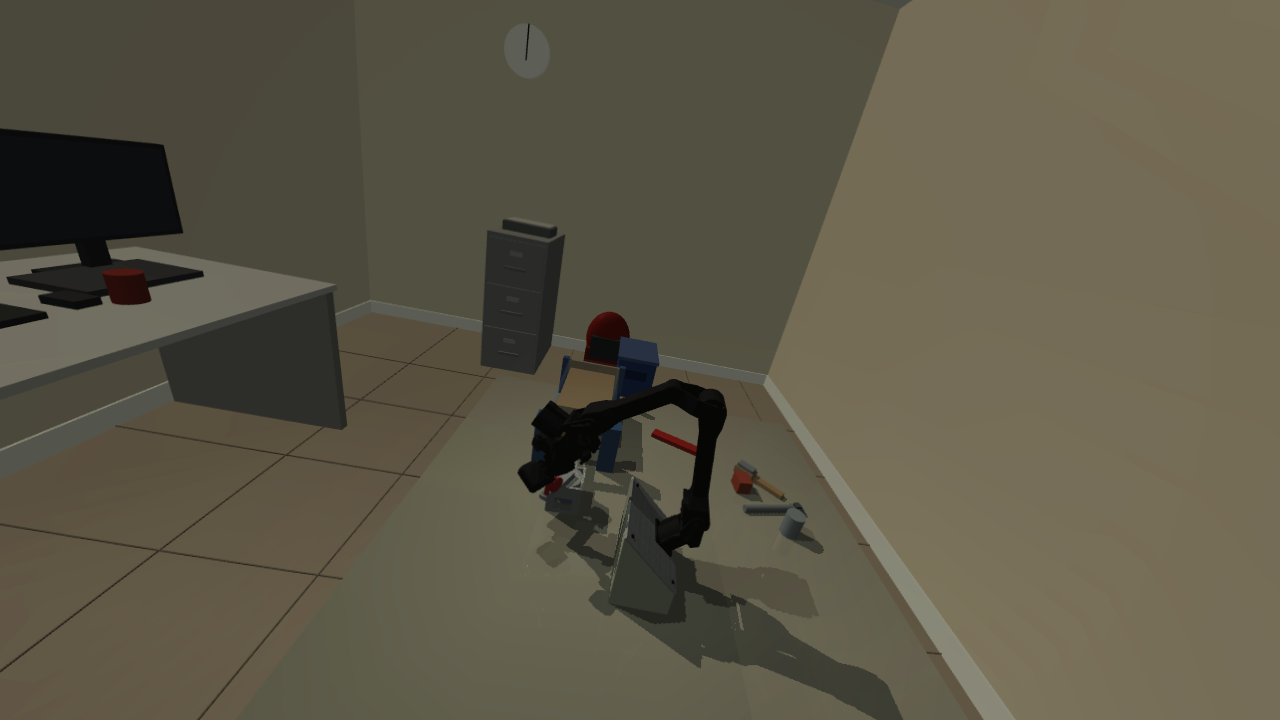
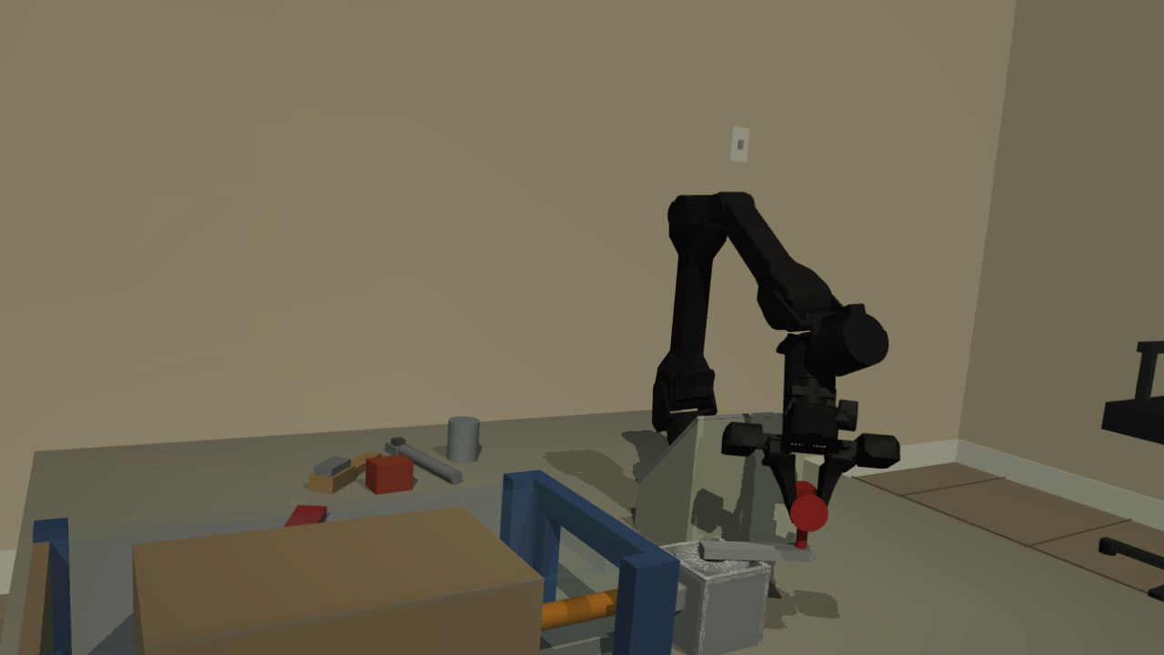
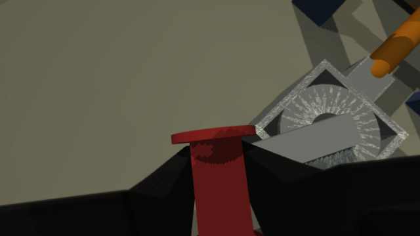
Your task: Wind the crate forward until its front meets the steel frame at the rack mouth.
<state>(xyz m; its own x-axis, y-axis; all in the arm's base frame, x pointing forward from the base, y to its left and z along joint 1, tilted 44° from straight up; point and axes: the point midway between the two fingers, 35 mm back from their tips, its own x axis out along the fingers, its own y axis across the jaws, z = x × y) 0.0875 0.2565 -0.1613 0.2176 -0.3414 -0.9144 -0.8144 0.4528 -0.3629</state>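
Item: winch (image 2: 720,599). We are gripping red knob (image 2: 808,512) in closed gripper (image 2: 806,498), beside winch, for leverage; crank bar (image 2: 752,551) lying atop winch, winding strap (image 2: 579,608) toward winch.

The room is dimly and evenly lit. Long, jagged-edged shadows are thrown across the bench (image 1: 465,626) toward its near right corner. No glare or blur is seen; edges stay sharp.
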